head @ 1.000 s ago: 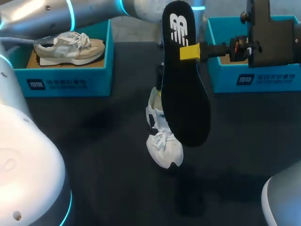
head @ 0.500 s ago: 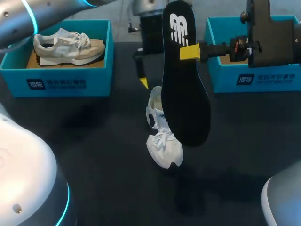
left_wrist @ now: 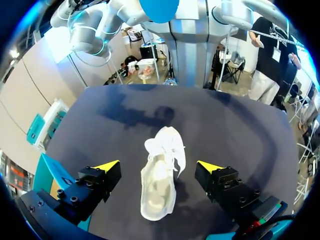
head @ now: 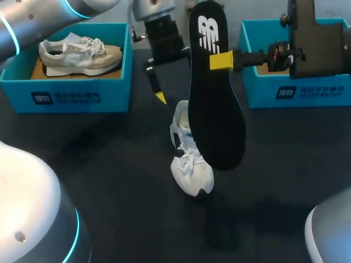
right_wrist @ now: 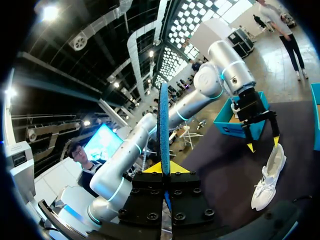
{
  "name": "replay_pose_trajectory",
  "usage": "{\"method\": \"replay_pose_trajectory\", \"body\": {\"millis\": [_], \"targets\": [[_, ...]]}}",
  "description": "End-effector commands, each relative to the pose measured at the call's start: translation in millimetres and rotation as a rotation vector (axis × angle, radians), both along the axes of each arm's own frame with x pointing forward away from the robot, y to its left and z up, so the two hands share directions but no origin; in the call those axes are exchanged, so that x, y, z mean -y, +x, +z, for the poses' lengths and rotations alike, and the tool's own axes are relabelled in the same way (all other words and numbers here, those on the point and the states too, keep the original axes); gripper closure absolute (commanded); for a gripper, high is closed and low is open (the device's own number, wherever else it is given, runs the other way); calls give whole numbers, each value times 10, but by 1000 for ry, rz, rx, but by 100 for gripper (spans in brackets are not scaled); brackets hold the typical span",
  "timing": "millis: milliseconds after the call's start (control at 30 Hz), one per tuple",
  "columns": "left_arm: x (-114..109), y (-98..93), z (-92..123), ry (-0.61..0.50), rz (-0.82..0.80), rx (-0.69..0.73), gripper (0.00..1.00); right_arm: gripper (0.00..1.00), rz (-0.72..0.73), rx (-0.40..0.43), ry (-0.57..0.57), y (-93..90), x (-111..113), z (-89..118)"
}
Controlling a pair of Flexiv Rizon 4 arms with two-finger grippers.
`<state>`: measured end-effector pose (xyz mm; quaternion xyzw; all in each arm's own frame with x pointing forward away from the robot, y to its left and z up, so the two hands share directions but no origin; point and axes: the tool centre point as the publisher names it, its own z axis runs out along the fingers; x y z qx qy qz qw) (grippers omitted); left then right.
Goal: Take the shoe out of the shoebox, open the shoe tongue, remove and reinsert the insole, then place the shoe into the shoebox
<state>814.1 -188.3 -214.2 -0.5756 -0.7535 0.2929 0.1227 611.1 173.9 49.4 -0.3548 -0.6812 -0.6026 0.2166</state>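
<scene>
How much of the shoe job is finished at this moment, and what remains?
Done: the white shoe is out on the table, its insole removed. In hand: the right jaws grip the insole aloft; the left jaws hang open over the shoe. Left: reinsert the insole, rebox the shoe.

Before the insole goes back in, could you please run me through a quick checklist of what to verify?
1. Grip: right end effector shut on insole: ok.
2. Free arm: left end effector open, over white shoe: ok.
3. Pose: white shoe upright on table, opening up: ok.
4. Opening wide enough for insole: cannot tell.
5. Alignment: insole lined up with opening: not ok, held on edge, apart from white shoe.
</scene>
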Motion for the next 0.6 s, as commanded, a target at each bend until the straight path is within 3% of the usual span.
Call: {"method": "replay_pose_trajectory", "body": {"millis": [33,167,600], "targets": [[-45,-33,-3,-68,40,6,0,100,1,-1,0,14,-23,-1],[-103,-16,93,-204,87,48,0,100,1,-1,0,14,-23,-1],[-138,42,505,-562,144,169,0,100,13,-182,102,317,104,62]]}}
